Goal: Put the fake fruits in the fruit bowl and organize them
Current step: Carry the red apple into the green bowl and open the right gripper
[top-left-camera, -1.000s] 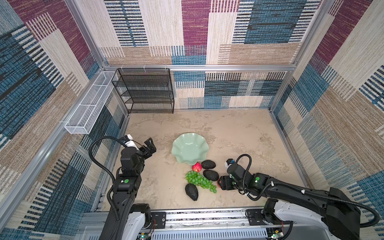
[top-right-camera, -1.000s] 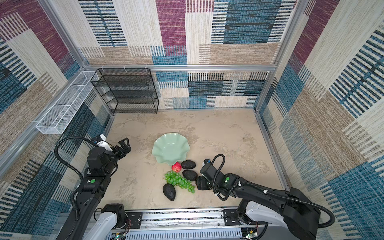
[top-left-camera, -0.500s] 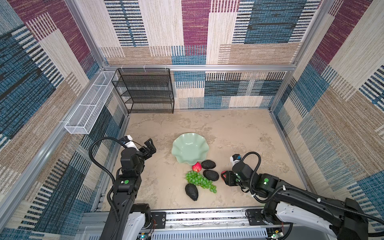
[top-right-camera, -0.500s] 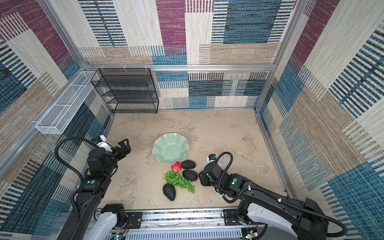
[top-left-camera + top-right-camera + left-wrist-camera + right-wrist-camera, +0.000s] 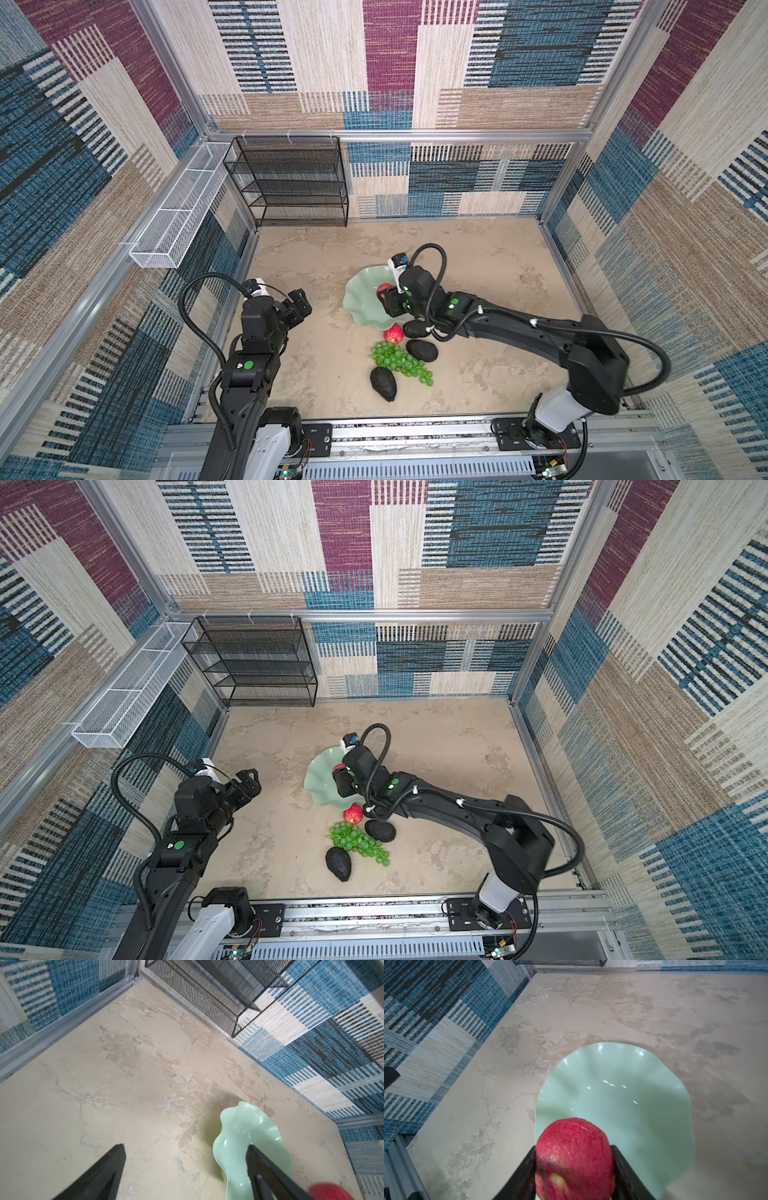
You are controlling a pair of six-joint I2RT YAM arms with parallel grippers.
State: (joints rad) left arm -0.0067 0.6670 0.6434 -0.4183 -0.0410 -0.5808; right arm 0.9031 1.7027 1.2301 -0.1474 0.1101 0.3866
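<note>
My right hand (image 5: pixel 573 1147) is clamped on a red apple (image 5: pixel 571 1136) and hangs over the fruit bowl (image 5: pixel 357 299) at frame centre in a top view, its hollow directly beneath, so I judge a straight release next; my left hand (image 5: pixel 300 302) gapes empty, well apart at left.

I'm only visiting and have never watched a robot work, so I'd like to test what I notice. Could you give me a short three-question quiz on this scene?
1. True or false: the right fingers grip a red apple over the fruit bowl.
2. How many avocados lie on the table in a top view? A one, B three, C five.
3. Fill the gap: the left fingers stand ___, with nothing between them.
Key: 1 true; 2 B; 3 open.
</note>
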